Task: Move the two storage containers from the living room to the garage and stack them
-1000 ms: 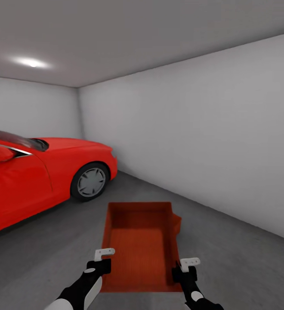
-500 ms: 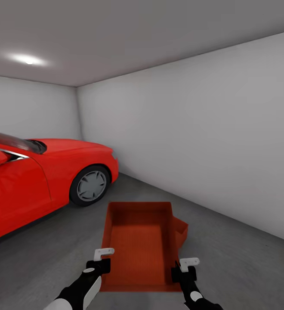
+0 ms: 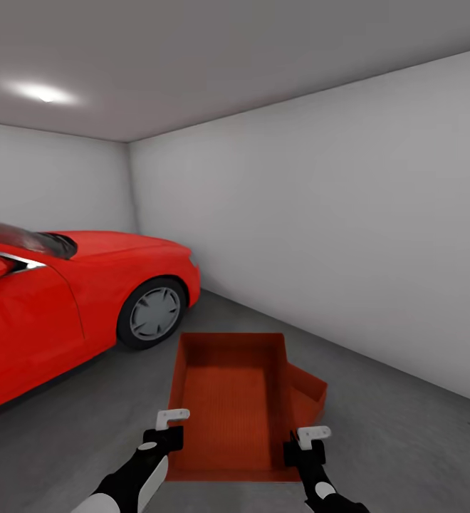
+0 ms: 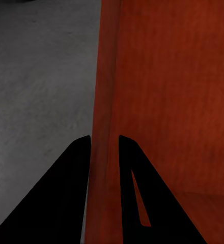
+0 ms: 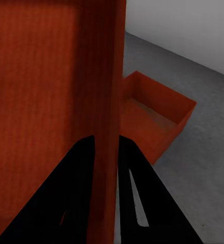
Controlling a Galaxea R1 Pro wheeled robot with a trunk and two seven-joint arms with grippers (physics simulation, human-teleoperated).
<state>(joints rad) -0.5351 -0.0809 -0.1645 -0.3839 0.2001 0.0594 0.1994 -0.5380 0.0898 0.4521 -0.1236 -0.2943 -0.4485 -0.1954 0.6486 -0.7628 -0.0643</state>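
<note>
The left gripper (image 3: 169, 427) and right gripper (image 3: 307, 442) are each clamped on a side wall of the carried storage container (image 3: 228, 406), held above the garage floor (image 3: 406, 442). The second container (image 3: 310, 392) is seen on the concrete beneath and to the right, toward the white wall. If the carried box is lowered off-centre, its edge could catch the lower rim and tip.

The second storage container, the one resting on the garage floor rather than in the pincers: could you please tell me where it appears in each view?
Head view: the floor container peeks out to the right of the held container, partly hidden behind it.
Left wrist view: it is not in this picture.
Right wrist view: it sits past the held container's gripped wall, at, on grey floor.
Shared landmark: the held container's right wall, clamped by the right pincer.
</note>
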